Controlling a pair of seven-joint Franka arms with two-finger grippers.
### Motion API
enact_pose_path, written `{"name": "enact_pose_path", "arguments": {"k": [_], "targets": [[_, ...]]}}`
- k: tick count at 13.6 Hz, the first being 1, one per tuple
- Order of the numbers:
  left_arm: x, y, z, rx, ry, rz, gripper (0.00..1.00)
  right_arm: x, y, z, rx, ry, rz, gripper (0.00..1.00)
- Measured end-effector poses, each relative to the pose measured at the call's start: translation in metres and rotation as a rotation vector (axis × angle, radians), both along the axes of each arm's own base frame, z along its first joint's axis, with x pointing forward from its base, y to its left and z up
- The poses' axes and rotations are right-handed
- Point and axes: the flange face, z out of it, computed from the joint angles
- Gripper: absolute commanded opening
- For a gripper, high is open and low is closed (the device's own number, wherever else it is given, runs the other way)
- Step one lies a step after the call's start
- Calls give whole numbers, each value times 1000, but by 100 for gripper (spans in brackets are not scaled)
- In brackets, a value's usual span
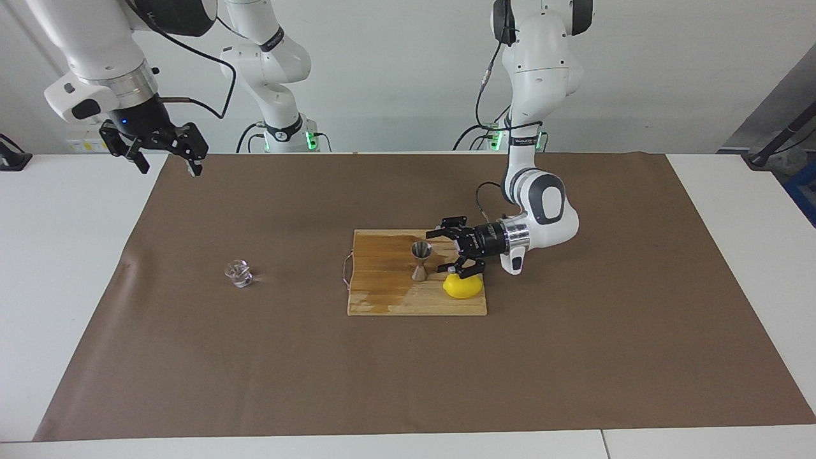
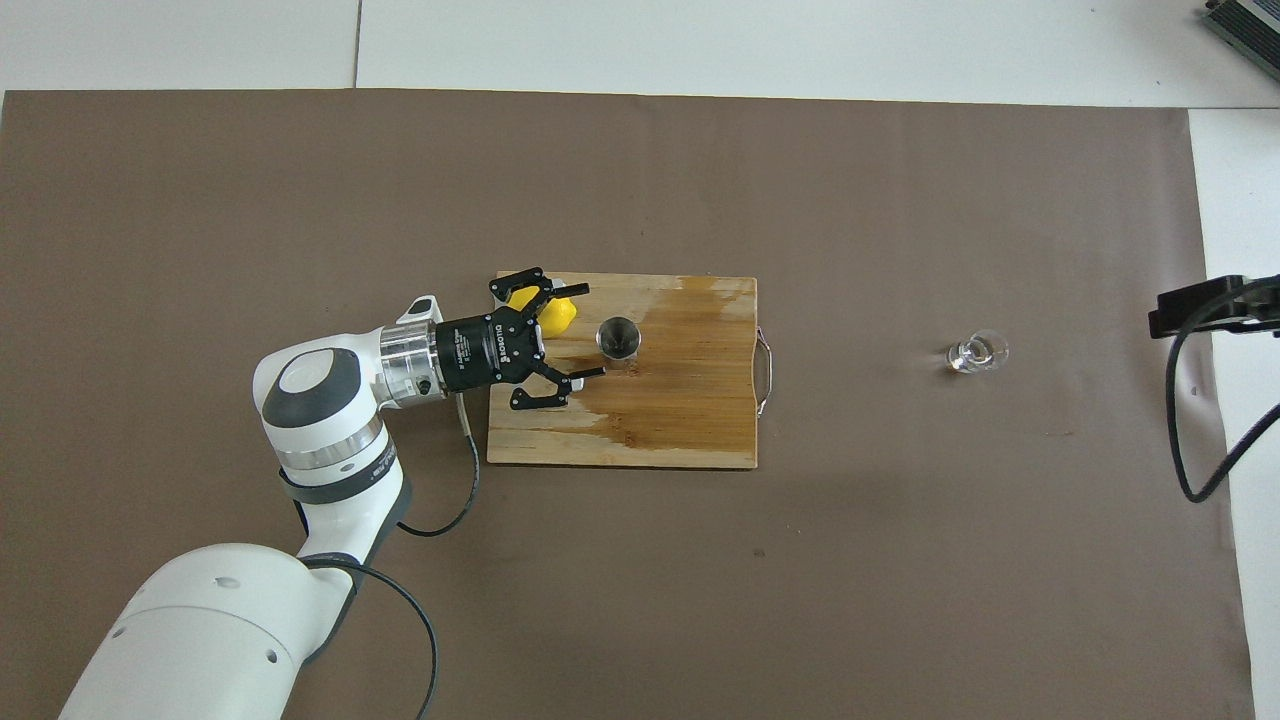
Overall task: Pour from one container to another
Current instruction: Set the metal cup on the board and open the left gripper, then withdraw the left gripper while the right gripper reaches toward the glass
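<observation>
Glass cup (image 1: pixel 238 273) (image 2: pixel 977 353): set upright on the brown paper (image 1: pixel 255 357), alone, toward the right arm's end of the table, well apart from the board. Small, round, clear; bright glints seen in its base. Whether liquid is inside cannot be told.

Jigger (image 1: pixel 420 260) (image 2: pixel 618 338): stood upright on the wooden board (image 1: pixel 382 299) (image 2: pixel 690 420), near the board's middle. Silvery steel, hourglass shape, pinched at the waist; open mouth seen as a grey circle from overhead. A darker wet-looking patch is spread across the board around and beside it, on the half toward the right arm's end.

Lemon (image 1: pixel 463 287) (image 2: pixel 553 312): laid on the board at the corner toward the left arm's end, farther from the robots than the jigger; partly covered by the left gripper.

Left gripper (image 1: pixel 444 252) (image 2: pixel 582 331): held level, low over the board, pointed at the jigger, fingers spread wide. Nothing is held; tips are just short of the jigger, not touching.

Right gripper (image 1: pixel 167 159): raised high over the paper's edge at its own end of the table, waiting, fingers wide apart and empty. Only its dark body (image 2: pixel 1215 307) is seen at the overhead view's edge.
</observation>
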Motion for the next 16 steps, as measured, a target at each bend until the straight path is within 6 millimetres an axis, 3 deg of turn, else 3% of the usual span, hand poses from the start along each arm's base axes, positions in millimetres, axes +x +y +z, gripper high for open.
{"name": "enact_pose_path", "arguments": {"k": [4,11,16], "targets": [[9,34,28,19,-1,-31,100,5,-1,-6,44,12,127,100],[38,161,78,190,-85,-187,100,30,-8,-45,99,38,255,100],[52,206,114,417,-249,-374,100,42,-25,-70,107,62,294,100]]}}
